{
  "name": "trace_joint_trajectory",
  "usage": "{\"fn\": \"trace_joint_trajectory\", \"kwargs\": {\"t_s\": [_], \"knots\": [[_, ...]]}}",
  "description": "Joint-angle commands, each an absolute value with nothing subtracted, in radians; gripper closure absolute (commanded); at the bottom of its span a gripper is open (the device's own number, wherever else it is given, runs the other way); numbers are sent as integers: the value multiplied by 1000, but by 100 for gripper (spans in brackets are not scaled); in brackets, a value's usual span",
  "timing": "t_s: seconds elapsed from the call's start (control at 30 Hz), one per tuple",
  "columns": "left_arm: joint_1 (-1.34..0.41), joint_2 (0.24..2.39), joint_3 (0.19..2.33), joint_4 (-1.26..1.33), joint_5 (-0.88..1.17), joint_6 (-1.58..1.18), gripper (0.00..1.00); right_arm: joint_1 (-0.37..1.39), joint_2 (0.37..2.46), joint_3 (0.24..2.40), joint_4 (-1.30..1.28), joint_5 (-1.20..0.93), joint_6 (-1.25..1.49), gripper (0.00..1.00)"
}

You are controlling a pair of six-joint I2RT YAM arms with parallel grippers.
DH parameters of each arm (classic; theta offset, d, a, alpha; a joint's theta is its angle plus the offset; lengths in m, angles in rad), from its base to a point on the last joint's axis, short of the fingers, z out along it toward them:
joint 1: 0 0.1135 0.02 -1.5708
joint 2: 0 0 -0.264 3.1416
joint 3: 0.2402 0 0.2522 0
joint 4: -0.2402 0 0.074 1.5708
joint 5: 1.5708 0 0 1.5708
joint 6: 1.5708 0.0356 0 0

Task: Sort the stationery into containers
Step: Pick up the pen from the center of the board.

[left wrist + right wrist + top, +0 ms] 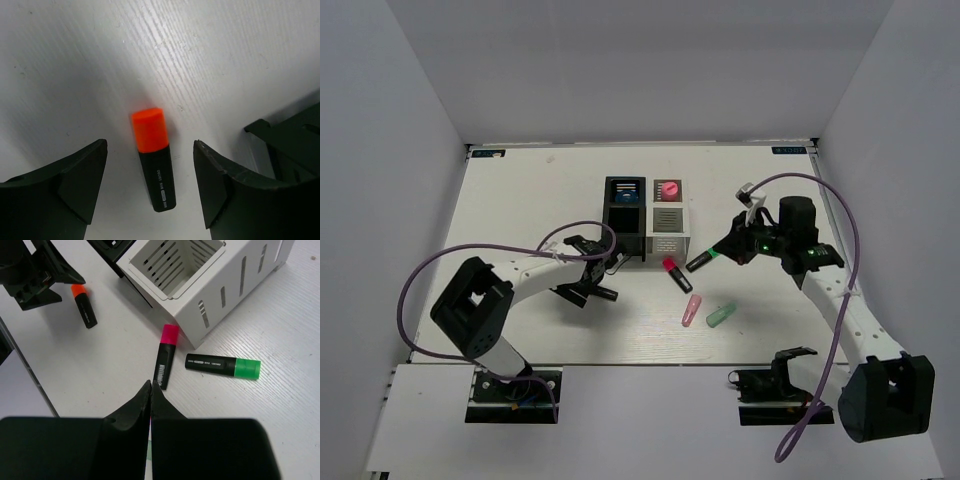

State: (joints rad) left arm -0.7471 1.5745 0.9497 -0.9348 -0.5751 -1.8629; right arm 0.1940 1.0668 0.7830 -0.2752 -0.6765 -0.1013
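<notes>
**A:** Where is the black marker with the orange cap (154, 165)?

**B:** It lies flat on the white wood-grain desk (75, 60), squarely between the two fingers of the left gripper (150, 146) and touching neither. The jaws stand wide apart and hold nothing. The orange cap points away from the wrist.

**A:** What is around it?

**B:** Just to its right and a little farther off is the black slotted desk organiser (610, 225), joined on its right to the white slotted one (670, 244). A blue round pot (625, 188) sits in the black organiser's far cell, and a pink tube (667, 188) in the white one's far cell.

**A:** And the loose pieces?

**B:** A black marker with a red cap (677, 274) lies just near of the white organiser. A black marker with a green cap (703, 260) is to its right, close but apart. Nearer still, a pink capsule-shaped piece (692, 309) and a mint-green one (720, 315) lie side by side, not touching.

**A:** The right gripper (150, 387)?

**B:** Its fingers are pressed together with nothing between them. It hangs above the desk by the green-capped marker, well apart from the orange-capped one.
</notes>
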Motion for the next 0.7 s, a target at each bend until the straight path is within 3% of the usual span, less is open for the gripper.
{"fn": "trace_joint_trajectory", "kwargs": {"t_s": [0.0, 0.3, 0.43, 0.5, 0.63, 0.67], "knots": [[-735, 1595, 1005, -959, -523, -1873, 20, 170, 1045, 770, -222, -692, -69, 100], [-709, 1721, 1092, -1074, -430, -1864, 20, 112, 1020, 759, -206, -727, -38, 100], [-693, 1767, 1117, -1133, -382, -1856, 27, 81, 1006, 749, -189, -745, -15, 100], [-693, 1770, 1091, -1127, -379, -1861, 39, 72, 1006, 750, -186, -752, -5, 100], [-689, 1770, 1043, -1092, -367, -1852, 47, 45, 1000, 746, -181, -782, -6, 100], [-687, 1767, 1023, -1074, -362, -1845, 58, 38, 1003, 746, -179, -791, 17, 100]]}}
